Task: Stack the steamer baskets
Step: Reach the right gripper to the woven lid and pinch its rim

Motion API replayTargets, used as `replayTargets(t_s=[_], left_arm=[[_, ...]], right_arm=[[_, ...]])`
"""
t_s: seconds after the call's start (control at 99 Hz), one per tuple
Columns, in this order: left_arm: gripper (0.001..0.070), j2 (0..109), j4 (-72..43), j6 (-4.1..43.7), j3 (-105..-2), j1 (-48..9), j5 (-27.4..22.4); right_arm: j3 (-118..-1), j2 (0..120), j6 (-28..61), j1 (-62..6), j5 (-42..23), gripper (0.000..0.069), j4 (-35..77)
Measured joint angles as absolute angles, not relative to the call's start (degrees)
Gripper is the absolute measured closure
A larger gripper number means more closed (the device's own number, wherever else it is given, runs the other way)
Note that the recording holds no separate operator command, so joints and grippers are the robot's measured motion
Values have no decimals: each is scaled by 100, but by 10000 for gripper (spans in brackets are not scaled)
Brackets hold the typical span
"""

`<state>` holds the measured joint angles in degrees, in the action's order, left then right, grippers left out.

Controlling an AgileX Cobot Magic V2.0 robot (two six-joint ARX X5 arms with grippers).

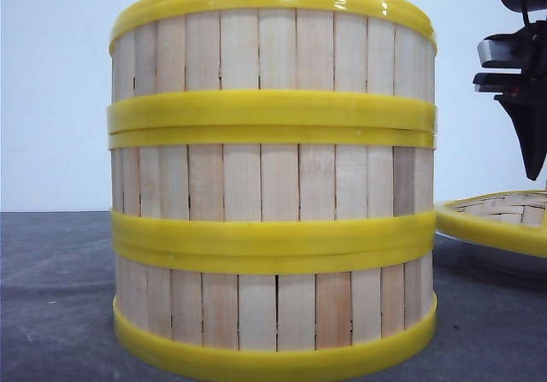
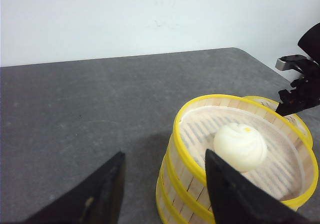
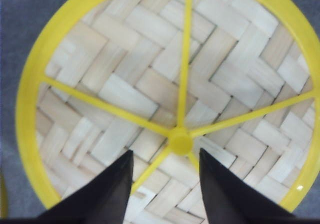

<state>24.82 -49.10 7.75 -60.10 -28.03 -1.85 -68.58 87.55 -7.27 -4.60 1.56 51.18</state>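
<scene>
Three steamer baskets (image 1: 273,177) stand stacked in one column that fills the front view, with pale slat walls and yellow rims. In the left wrist view the top basket (image 2: 181,149) holds a white bun (image 2: 240,146) on its slatted floor. My left gripper (image 2: 165,184) is open beside and above the stack. One finger lies over the near rim and the other over bare table, touching nothing. My right gripper (image 3: 166,156) is open and empty, hovering over the woven lid (image 3: 125,93) near its yellow hub (image 3: 180,143).
The flat yellow-rimmed lid (image 1: 504,220) lies on the dark grey table (image 2: 75,124) just right of the stack, under the right gripper (image 1: 532,164). A white wall closes the back. The right arm's gripper (image 2: 295,96) shows beyond the top basket.
</scene>
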Motion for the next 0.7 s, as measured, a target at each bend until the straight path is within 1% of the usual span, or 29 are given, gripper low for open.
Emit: replayTargets(t_s=[0.424,0.556,0.697], left_arm=[[410,2482,-4801,775,-6010,-2803,-183],[410,2482,-4781,775,-6010,-2803,-183],[410,2482,-4779,775,-6010,-2803,-183]], right_arm=[[-6858,8917,-725,-370,167,495,4925],[-6858,8923,-725,-370,172,545,4875],[-6858,8941,-725,-370,172,561,4858]])
